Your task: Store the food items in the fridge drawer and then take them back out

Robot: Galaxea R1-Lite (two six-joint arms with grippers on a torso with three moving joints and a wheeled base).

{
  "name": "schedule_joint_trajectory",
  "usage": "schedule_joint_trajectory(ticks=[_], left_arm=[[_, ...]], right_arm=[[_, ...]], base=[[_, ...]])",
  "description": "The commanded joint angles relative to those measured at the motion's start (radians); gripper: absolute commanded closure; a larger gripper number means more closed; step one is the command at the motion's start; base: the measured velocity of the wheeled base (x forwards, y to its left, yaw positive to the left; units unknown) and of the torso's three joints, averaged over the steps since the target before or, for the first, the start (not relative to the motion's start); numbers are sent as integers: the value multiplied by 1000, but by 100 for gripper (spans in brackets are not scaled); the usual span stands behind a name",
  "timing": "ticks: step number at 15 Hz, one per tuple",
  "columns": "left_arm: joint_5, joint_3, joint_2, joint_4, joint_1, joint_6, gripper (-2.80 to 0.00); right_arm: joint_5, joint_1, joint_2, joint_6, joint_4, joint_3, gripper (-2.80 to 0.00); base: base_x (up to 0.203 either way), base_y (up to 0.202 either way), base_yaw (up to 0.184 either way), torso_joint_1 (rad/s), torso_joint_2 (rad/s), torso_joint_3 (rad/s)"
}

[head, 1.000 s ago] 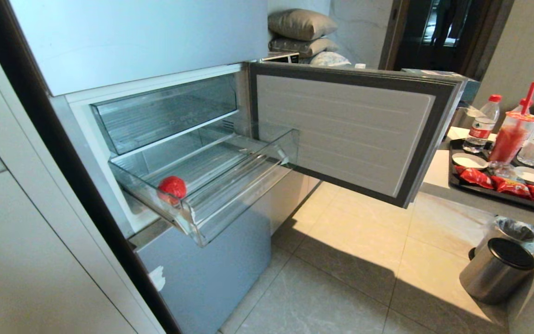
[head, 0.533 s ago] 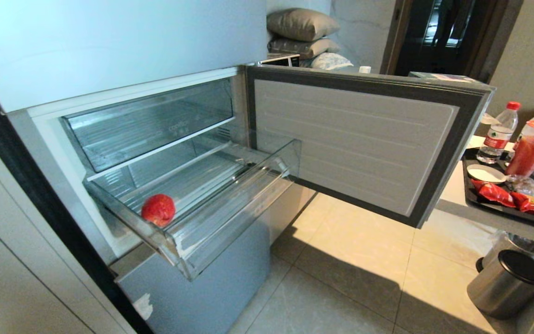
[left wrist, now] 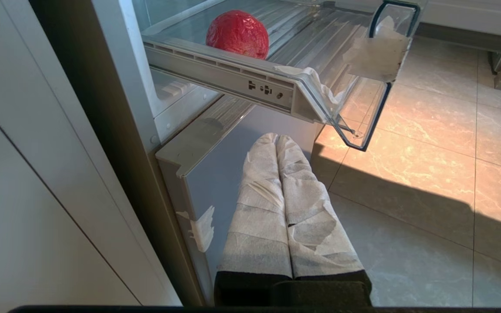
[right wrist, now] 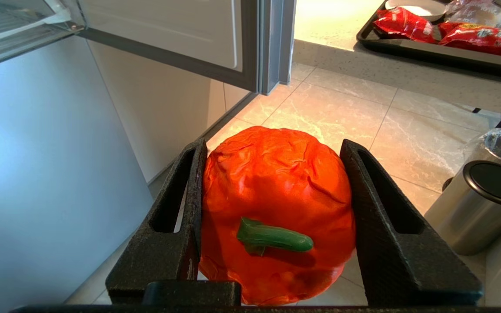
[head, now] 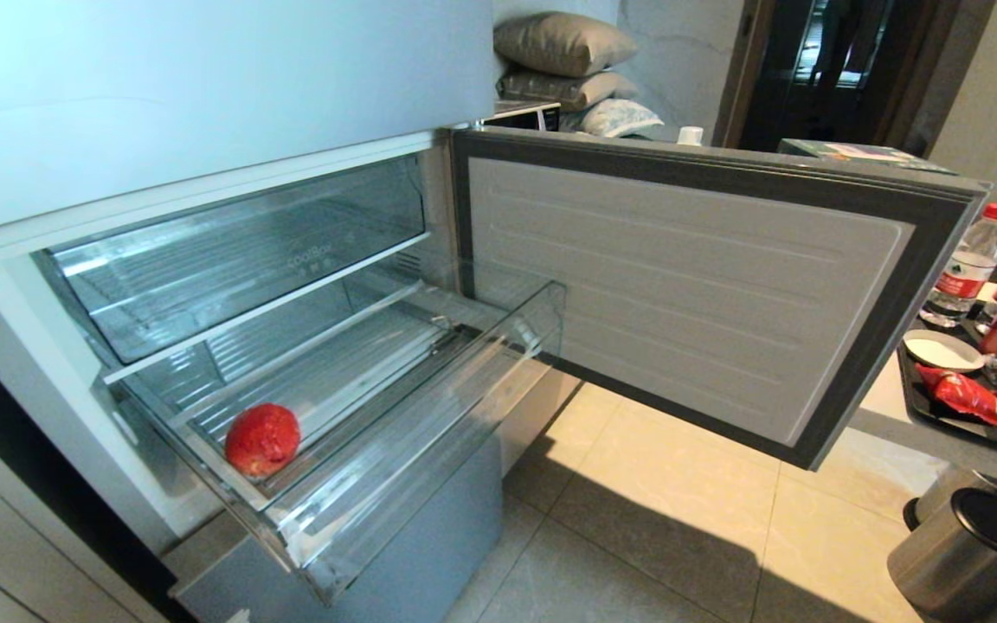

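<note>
The clear fridge drawer (head: 429, 407) stands pulled out from the open fridge. A dull red round fruit (head: 262, 439) lies in its near left corner, also seen in the left wrist view (left wrist: 238, 34). My right gripper (right wrist: 272, 143) is shut on a bright red pepper (right wrist: 276, 191) with a green stem, held low over the floor tiles, below and to the right of the drawer. My left gripper (left wrist: 276, 138) is shut and empty, its taped fingers (left wrist: 259, 200) pressed together, low before the lower fridge panel and under the drawer's corner. Neither arm shows in the head view.
The open fridge door (head: 689, 277) swings out to the right of the drawer. A counter at far right carries a black tray (head: 914, 398) with red snack packs, bottles and a red drink. A steel bin (head: 966, 545) stands on the floor beneath it.
The whole head view has shifted: the camera has come nearer, so fridge and drawer look larger. The fruit lies in the same drawer corner.
</note>
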Motion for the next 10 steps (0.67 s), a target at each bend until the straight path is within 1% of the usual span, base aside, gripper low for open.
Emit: schedule_joint_trajectory(ticks=[1,4,6,8,10], left_arm=[[0,0,-1,0,0,0,0],[0,0,-1,0,0,0,0],[0,0,-1,0,0,0,0],[0,0,-1,0,0,0,0],[0,0,-1,0,0,0,0]], right_arm=[[0,0,1,0,0,0,0],[-3,0,1,-5,4,-4,0],[-28,0,26,1,28,-83,0],[-69,-2,147,46,62,-199,0],[-86,-50,302,119,76,-303,0]], base=[[0,0,0,0,0,0],[0,0,0,0,0,0],[0,0,0,0,0,0],[0,0,0,0,0,0],[0,0,0,0,0,0]])
